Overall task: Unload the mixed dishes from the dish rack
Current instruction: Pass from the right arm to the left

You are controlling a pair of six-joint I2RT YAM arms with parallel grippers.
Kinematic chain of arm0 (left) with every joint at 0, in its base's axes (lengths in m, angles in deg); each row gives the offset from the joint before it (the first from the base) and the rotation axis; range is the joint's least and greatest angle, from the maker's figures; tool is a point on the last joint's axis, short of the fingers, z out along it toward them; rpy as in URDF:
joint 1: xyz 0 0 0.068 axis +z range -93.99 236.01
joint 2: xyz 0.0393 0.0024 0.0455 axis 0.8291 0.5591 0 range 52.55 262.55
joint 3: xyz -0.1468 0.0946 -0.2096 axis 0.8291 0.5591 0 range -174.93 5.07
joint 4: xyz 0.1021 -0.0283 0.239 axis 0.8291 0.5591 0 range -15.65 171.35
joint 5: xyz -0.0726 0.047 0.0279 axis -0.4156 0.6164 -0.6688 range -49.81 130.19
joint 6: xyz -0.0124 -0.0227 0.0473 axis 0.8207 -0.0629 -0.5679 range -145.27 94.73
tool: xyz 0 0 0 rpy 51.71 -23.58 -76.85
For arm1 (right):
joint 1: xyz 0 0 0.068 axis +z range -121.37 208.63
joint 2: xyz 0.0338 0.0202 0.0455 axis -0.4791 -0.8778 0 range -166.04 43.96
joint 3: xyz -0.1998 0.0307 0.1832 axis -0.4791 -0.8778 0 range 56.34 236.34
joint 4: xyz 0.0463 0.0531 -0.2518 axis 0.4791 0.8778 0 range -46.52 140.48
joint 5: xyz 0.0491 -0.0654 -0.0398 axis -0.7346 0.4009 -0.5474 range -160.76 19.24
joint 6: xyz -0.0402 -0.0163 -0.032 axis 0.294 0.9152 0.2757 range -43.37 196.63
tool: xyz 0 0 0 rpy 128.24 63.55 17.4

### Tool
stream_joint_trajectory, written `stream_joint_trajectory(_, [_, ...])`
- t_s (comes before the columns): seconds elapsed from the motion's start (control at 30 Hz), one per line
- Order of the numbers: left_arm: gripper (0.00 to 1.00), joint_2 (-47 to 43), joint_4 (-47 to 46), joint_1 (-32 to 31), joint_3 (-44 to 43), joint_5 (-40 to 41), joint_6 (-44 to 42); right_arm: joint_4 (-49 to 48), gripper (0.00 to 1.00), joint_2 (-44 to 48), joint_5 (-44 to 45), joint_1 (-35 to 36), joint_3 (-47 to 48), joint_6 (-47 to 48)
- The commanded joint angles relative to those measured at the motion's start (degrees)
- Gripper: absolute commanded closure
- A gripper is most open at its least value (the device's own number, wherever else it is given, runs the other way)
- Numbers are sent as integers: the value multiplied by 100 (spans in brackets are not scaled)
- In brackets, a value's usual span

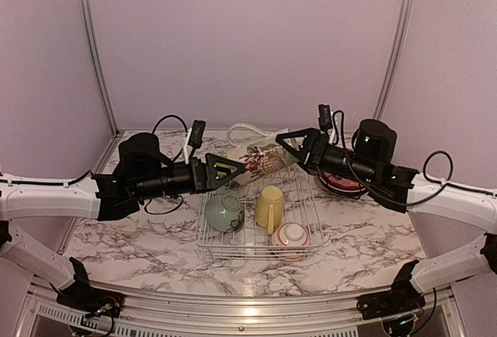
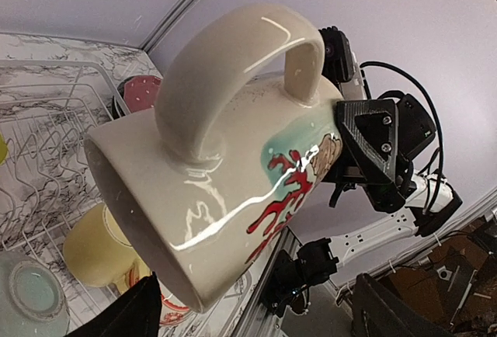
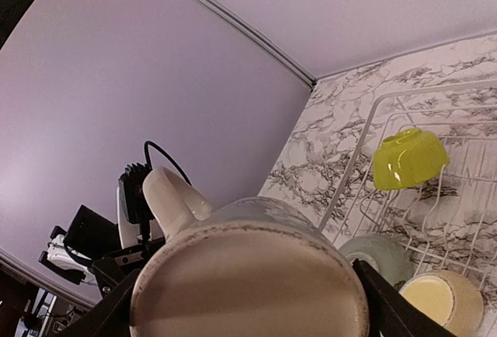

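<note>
Spanning the gap between the two arms, a cream patterned mug (image 1: 262,158) is shown lying on its side in the air above the far part of the dish rack (image 1: 203,237), with its handle on the upper side. The base end is clamped between the fingers of the right gripper (image 1: 286,147). The mouth end is flanked by the left gripper (image 1: 237,168), whose jaws are spread wide. In the left wrist view one finger (image 2: 392,310) is seen clear of the mug wall and the other (image 2: 128,310) just beside the rim. Inside the rack are seen a yellow mug (image 1: 270,205), a pale-green bowl (image 1: 225,211), a red-patterned bowl (image 1: 291,236) and, from the right wrist, a lime bowl (image 3: 408,158). A red dish (image 1: 342,184) is partly hidden under the right arm, on the marble table (image 1: 373,244) beside the rack.
</note>
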Motion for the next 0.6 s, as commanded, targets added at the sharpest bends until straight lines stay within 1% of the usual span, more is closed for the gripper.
stream_joint_trajectory(0.0, [13,68,-646,43,-1,-204,324,-1343,98,-3,-338,4,42,-366])
stream_joint_trajectory(0.1, [18,188,-1170,68,37,-432,558,-1688,98,-194,-567,4,-20,-588])
stream_joint_trajectory(0.23, [35,361,-1737,115,82,-647,864,-2077,98,-359,-728,4,-103,-751])
stream_joint_trajectory(0.37, [53,459,-2420,262,283,-809,1319,-2166,98,-379,-708,4,-141,-783])
stream_joint_trajectory(0.43, [63,502,-2868,351,417,-908,1613,-2175,97,-380,-736,8,-141,-777])
stream_joint_trajectory(0.47, [69,525,-3103,391,492,-955,1721,-2168,96,-388,-745,4,-136,-757])
stream_joint_trajectory(0.53, [81,575,-3462,452,580,-1018,1883,-2133,88,-403,-751,4,-138,-729])
stream_joint_trajectory(0.57, [86,606,-3550,464,588,-1059,1926,-2131,86,-418,-761,4,-141,-735])
